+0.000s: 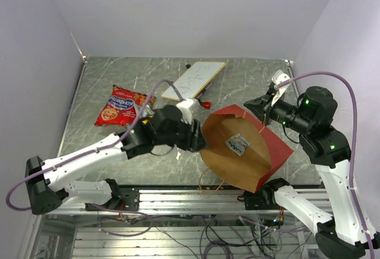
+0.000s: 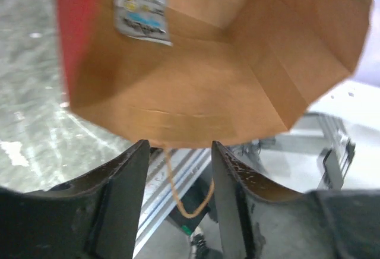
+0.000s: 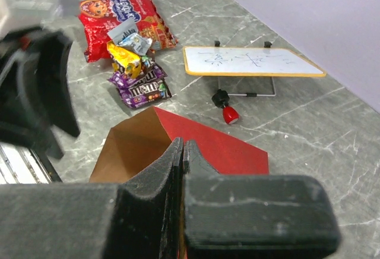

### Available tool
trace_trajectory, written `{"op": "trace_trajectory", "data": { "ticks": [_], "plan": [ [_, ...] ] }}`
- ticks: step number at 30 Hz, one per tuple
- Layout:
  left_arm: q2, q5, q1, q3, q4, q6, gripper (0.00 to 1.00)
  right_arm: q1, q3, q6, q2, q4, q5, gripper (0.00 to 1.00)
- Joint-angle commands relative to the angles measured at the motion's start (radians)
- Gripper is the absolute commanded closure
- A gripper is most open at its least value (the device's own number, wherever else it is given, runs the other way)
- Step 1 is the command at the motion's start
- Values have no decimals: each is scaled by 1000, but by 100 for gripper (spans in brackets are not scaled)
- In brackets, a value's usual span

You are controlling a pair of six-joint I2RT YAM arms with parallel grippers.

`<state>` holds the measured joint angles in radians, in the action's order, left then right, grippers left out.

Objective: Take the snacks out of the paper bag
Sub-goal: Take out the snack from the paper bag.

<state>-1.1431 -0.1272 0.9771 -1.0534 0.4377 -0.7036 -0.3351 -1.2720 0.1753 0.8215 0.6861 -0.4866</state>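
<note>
The paper bag (image 1: pixel 270 146), red outside and brown inside, hangs tilted with its open mouth toward the left arm. My right gripper (image 1: pixel 261 111) (image 3: pixel 183 146) is shut on the bag's upper cord handle. My left gripper (image 1: pixel 199 135) (image 2: pixel 178 152) is open and empty just outside the bag's mouth (image 2: pixel 208 92). One light blue and white snack packet (image 1: pixel 238 145) (image 2: pixel 141 12) lies inside on the brown wall. A tan cord handle (image 2: pixel 178 199) dangles below the rim. On the table lie the red chip bag (image 1: pixel 119 106) (image 3: pixel 122 18) and several small candy packets (image 3: pixel 136 72) (image 1: pixel 145 111).
A white board with scribbles (image 1: pixel 194 79) (image 3: pixel 252 62) stands at the back middle, with a small red-and-black marker (image 1: pixel 205 103) (image 3: pixel 227 111) in front of it. The table's metal front rail (image 1: pixel 196 196) runs below the bag.
</note>
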Motion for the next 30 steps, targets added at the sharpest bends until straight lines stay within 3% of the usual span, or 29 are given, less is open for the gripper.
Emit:
{"op": "trace_trajectory", "data": {
  "ticks": [1, 4, 12, 21, 27, 30],
  "plan": [
    [-73, 263, 222, -68, -93, 14, 48, -3, -4, -33, -18, -14, -17, 100],
    [-183, 354, 338, -134, -100, 71, 61, -3, -3, -45, -17, -18, -25, 100],
    [-450, 498, 425, -276, -127, 251, 71, -3, -17, -51, -4, -8, -21, 100],
    [-596, 588, 426, -220, -351, 403, 65, -3, -49, -55, 47, -6, -48, 100],
    [-652, 548, 391, -162, -458, 436, 64, -4, -91, -44, 84, 19, -56, 100],
    [-686, 518, 376, -156, -498, 431, 56, -3, -102, -42, 87, 35, -55, 100]
  ]
}}
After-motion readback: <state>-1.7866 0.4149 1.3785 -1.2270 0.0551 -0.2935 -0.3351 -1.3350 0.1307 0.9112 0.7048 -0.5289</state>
